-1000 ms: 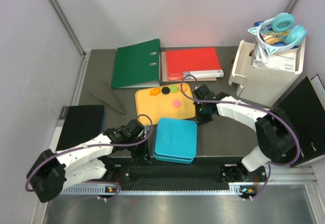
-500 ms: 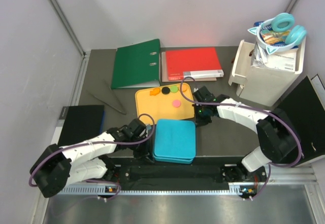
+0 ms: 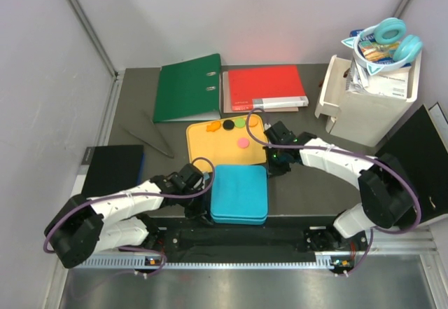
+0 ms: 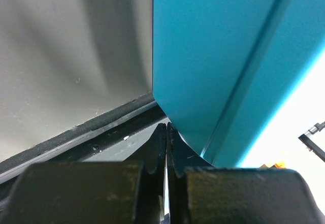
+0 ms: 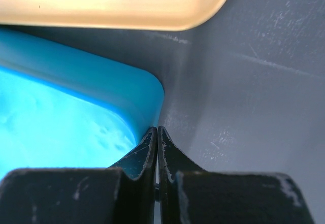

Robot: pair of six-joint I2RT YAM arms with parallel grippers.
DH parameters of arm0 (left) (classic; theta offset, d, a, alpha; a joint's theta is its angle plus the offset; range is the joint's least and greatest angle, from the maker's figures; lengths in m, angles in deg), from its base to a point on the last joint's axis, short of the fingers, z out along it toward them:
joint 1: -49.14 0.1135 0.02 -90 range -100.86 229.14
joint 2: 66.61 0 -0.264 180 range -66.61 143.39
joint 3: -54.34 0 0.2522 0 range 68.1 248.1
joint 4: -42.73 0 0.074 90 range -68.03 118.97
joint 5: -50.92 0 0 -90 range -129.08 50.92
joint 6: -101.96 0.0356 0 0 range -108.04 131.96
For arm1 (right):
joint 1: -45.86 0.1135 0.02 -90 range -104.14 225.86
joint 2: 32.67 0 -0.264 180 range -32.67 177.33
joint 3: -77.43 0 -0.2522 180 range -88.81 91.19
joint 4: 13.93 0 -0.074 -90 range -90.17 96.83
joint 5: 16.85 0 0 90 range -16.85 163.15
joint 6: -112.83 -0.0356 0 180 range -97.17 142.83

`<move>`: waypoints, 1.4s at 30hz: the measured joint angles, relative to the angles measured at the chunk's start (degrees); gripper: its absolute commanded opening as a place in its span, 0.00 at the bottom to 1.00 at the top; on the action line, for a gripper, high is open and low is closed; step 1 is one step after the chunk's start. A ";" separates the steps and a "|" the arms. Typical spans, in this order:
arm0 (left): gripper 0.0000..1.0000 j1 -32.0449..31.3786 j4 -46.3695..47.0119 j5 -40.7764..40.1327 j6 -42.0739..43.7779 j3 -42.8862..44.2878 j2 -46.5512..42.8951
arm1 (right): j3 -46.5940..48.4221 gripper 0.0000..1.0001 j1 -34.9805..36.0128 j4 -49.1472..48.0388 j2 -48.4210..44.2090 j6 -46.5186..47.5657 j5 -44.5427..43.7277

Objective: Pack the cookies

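Holding the cookies (image 3: 228, 124), yellow tray (image 3: 210, 148) sits just behind closed blue box (image 3: 240, 193). Left gripper (image 4: 166, 127) and right gripper (image 5: 156, 130), jaws pressed together, at opposite box corners

left arm (image 3: 126, 204) is lying low, reaching right; right arm (image 3: 336, 156) is curling inward. left gripper (image 4: 166, 127) and right gripper (image 5: 156, 128) are both sitting fully closed, 2 fingers touching, gripping nothing.

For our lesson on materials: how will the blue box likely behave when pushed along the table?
The blue box is probably stiff: its edges look straight. Low and wide, it should slide, not tip. Its glossy surface looks slippery.
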 measured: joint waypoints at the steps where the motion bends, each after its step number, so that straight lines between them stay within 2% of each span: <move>1: 0.00 0.00 0.04 0.02 0.00 0.00 0.15 | 0.00 0.00 0.24 0.15 0.00 -0.07 0.00; 13: 0.00 0.02 -0.98 -0.79 1.01 0.83 0.31 | 1.11 0.00 1.16 4.02 -3.15 -0.52 -2.16; 19: 0.00 0.02 -4.50 -3.48 2.64 3.39 -0.02 | 10.21 0.00 1.14 11.80 -5.22 0.66 -9.16; 24: 0.00 0.02 -6.05 -4.37 2.93 3.69 -1.09 | 18.05 0.00 0.98 12.87 -4.70 2.45 -10.71; 33: 0.00 0.02 -7.76 -4.52 2.91 3.82 -3.13 | 30.32 0.00 0.61 10.82 11.82 4.42 -6.38; 42: 0.00 0.02 -5.77 -4.26 1.86 3.80 -2.49 | 32.61 0.00 0.61 10.34 21.29 5.68 -2.93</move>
